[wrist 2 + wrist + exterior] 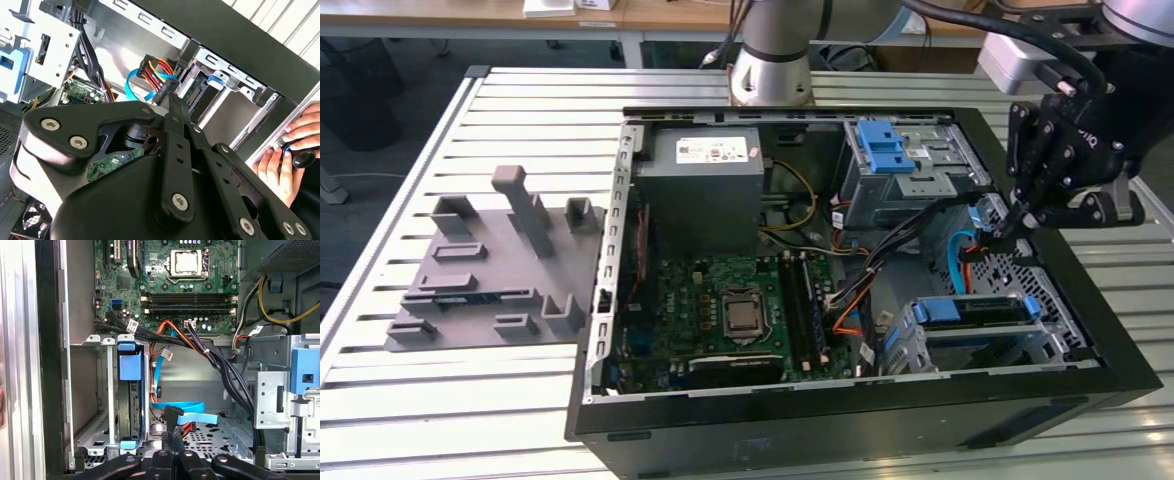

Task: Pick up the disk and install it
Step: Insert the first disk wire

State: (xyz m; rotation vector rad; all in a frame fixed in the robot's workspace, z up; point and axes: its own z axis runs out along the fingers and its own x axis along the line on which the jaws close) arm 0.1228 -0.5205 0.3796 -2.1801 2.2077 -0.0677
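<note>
Much of the gripper [172,437] is being cut off in both wrist views. Its fingers [176,110] are clenching together at a black cable connector [172,416], and we cannot tell whether they are pinching it. We are seeing the disk [131,406] sitting edge-on in the drive cage [109,390] of the computer case [854,425]. Outside the case, a slatted metal table [480,400] is carrying a grey fixture [487,275]; desks [667,12] are standing beyond.

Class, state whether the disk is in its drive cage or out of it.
In. The disk stands slotted inside the metal drive cage, blue rail tabs at its open face.
</note>
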